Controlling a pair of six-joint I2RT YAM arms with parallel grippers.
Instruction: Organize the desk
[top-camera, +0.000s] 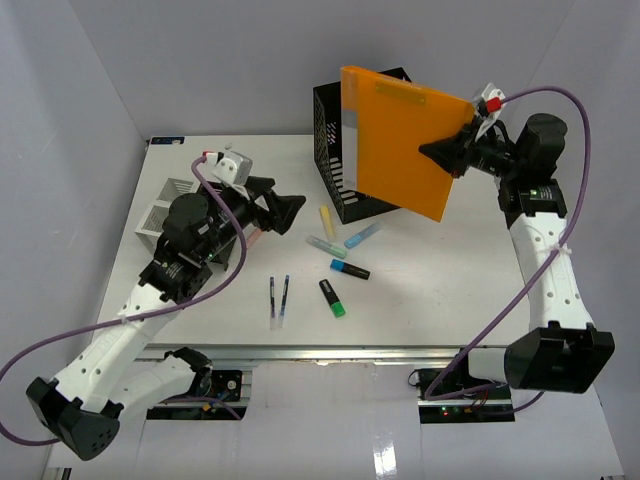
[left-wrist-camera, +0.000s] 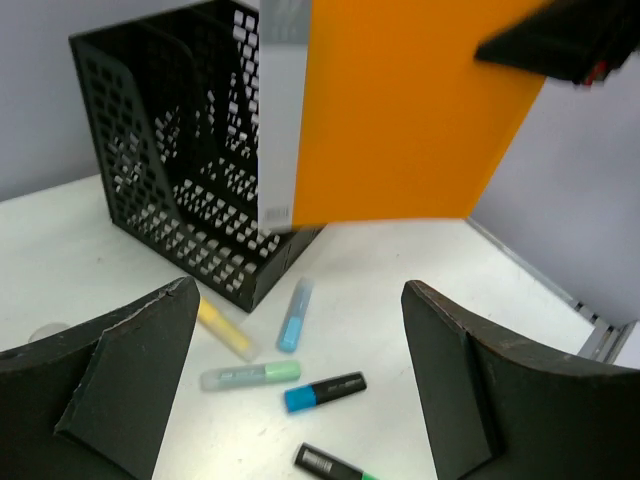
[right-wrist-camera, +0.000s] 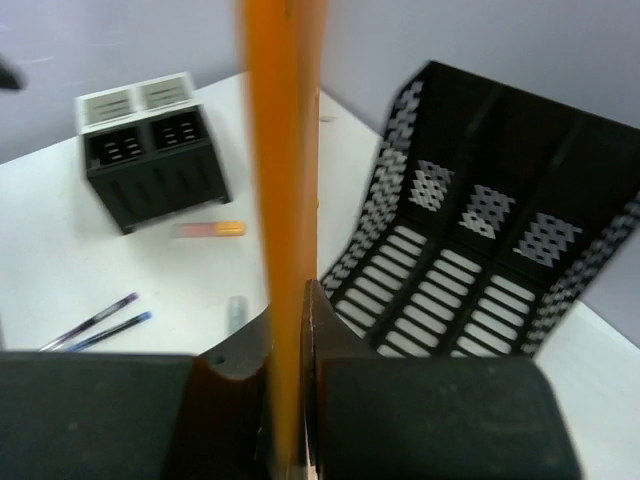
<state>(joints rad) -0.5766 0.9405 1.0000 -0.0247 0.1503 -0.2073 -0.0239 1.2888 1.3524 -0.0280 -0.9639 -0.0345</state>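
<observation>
Right claw (top-camera: 445, 153) is pinched tight on the edge of an orange folder (top-camera: 400, 140), holding it up in the air by the black mesh file holder (top-camera: 335, 150) at 12 o'clock. Left claw (top-camera: 285, 203) is spread wide with nothing in it, hovering around 9 o'clock. The white table (top-camera: 450, 290) sits under everything, with highlighters (top-camera: 340, 265) and pens (top-camera: 278, 297) loose mid-table.

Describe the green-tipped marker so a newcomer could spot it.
Find the black mesh holder at the back of the desk; markers lie loose in front of it. The green-tipped marker is the one nearest the front rail, right of two pens. Black body like the blue-tipped marker, but only it has a green end.
</observation>
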